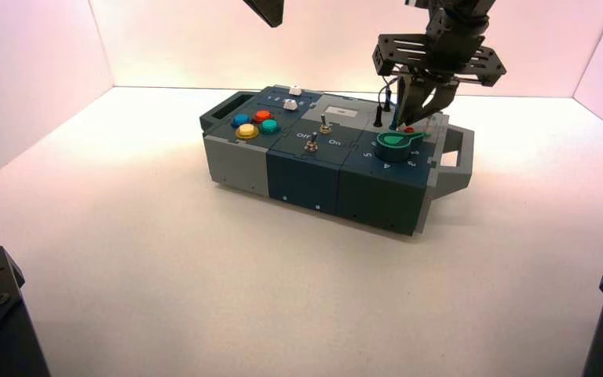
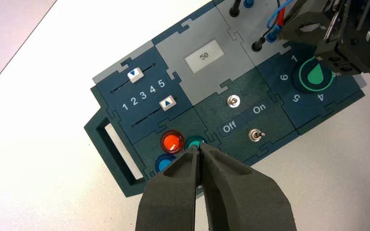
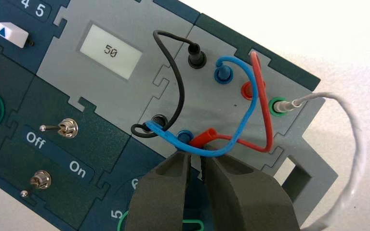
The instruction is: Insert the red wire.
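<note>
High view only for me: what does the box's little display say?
Observer: The display reads 50.
Visitor: And the red wire?
Observer: One red plug lies tilted at the right gripper, beside the blue socket nearer the knob; I can't tell whether it's held.
Visitor: What about the left gripper?
Observer: The left gripper is shut, seen before the coloured buttons in its own wrist view.
</note>
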